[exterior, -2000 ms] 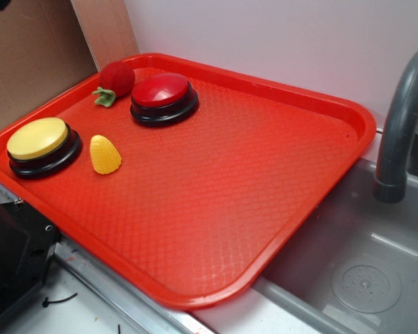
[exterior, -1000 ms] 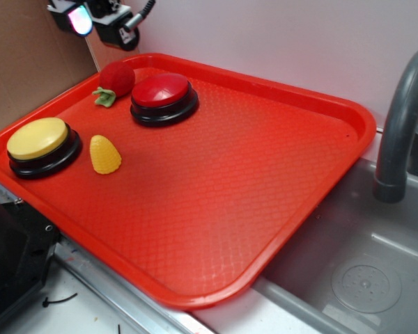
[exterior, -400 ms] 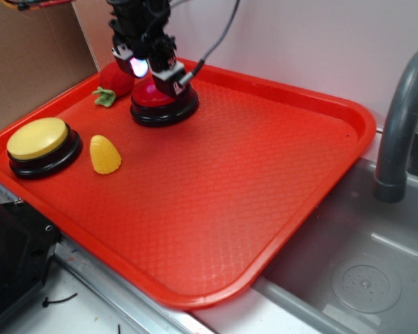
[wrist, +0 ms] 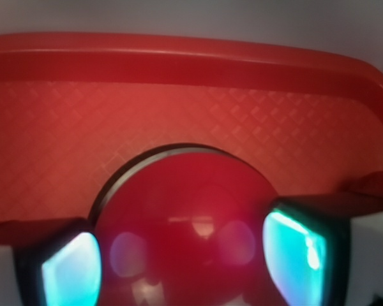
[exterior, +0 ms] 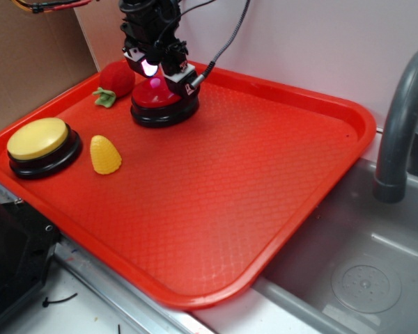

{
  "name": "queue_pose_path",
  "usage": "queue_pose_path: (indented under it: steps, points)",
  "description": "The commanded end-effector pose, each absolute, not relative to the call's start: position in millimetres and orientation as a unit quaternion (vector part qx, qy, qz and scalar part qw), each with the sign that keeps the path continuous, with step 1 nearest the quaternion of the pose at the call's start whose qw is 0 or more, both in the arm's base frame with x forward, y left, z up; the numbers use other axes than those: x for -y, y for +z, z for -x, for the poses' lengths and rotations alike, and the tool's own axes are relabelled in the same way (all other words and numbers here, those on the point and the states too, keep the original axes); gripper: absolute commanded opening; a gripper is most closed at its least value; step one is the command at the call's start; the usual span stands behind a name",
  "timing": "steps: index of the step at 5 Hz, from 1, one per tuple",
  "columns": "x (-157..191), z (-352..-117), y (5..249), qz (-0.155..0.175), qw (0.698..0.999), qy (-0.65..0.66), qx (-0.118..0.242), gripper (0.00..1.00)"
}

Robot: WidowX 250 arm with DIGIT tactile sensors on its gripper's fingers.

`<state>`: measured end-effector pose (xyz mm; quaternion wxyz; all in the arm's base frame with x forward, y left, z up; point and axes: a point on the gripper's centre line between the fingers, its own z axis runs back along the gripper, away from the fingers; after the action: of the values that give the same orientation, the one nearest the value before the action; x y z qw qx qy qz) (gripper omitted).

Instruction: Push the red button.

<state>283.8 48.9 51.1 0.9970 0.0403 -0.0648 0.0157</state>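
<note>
The red button (exterior: 160,99), a glossy red dome on a black round base, sits at the back left of the red tray (exterior: 265,174). My gripper (exterior: 166,75) hangs straight over it, very close to the dome; I cannot tell whether it touches. In the wrist view the button's dome (wrist: 185,191) fills the space below and between my two glowing fingertips (wrist: 70,268), and the gripper (wrist: 185,261) is open with the jaws spread wide over the dome, gripping nothing.
A fuzzy red strawberry toy (exterior: 116,78) lies just left of the red button. A yellow-domed button (exterior: 38,139) and a yellow corn-like toy (exterior: 104,154) sit at the tray's left. A grey sink (exterior: 362,264) and faucet (exterior: 400,125) are to the right.
My arm came in from the upper left and dropped over the red button. In the last half second it shifted slightly to the right and back, centring on the dome.
</note>
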Motion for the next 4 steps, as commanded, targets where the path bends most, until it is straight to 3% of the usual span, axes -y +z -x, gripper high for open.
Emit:
queue_pose_path:
  steps: [1,3,4]
  points:
    - [-45.8,-257.3,121.3,-0.074,0.99,0.01,0.119,1.0]
    - [-47.6,-245.1,142.2,-0.045,0.993,0.058,0.095,1.0]
    - [-46.3,-239.4,154.6,-0.066,0.991,0.08,0.087,1.0]
